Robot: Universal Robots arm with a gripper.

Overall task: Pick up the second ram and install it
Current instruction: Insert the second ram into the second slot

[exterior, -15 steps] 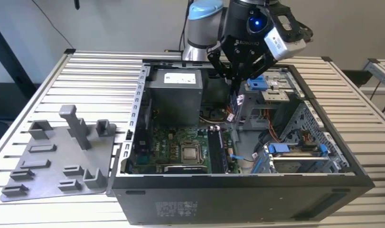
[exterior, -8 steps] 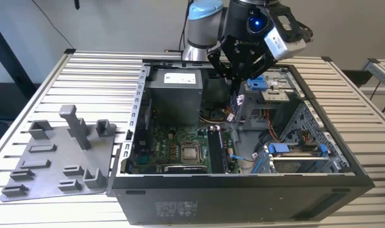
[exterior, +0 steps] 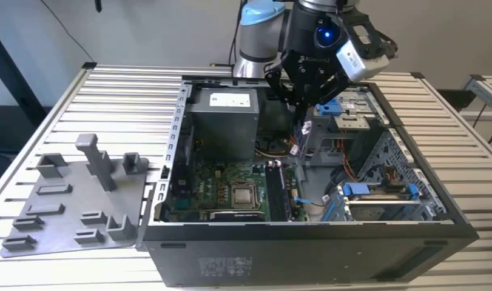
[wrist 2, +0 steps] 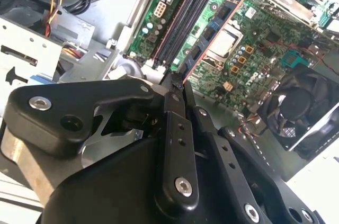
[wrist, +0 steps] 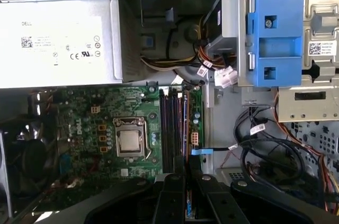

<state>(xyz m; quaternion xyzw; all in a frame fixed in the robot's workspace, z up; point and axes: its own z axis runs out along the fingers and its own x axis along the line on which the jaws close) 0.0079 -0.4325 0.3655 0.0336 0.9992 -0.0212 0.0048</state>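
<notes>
My gripper (exterior: 298, 115) hangs inside the open computer case (exterior: 310, 242), shut on the middle of the second ram (exterior: 299, 142). The dark board lies about level across the fingertips, and a small pale label sits near the held part. In the second wrist view the ram (wrist 2: 212, 30) runs away from my gripper (wrist 2: 177, 78) as a long board with an orange edge, above the motherboard. The first wrist view shows the ram (wrist: 185, 128) edge-on beyond my gripper (wrist: 185, 173), beside the black memory slots (wrist: 170, 128).
The grey power-supply box (exterior: 221, 121) stands at the back of the case. The processor socket (exterior: 244, 195) lies beside the slots. A blue drive bracket (wrist: 275, 33) and loose cables (wrist: 254, 144) crowd one side. A grey holder tray (exterior: 76, 200) lies on the table at the exterior view's left.
</notes>
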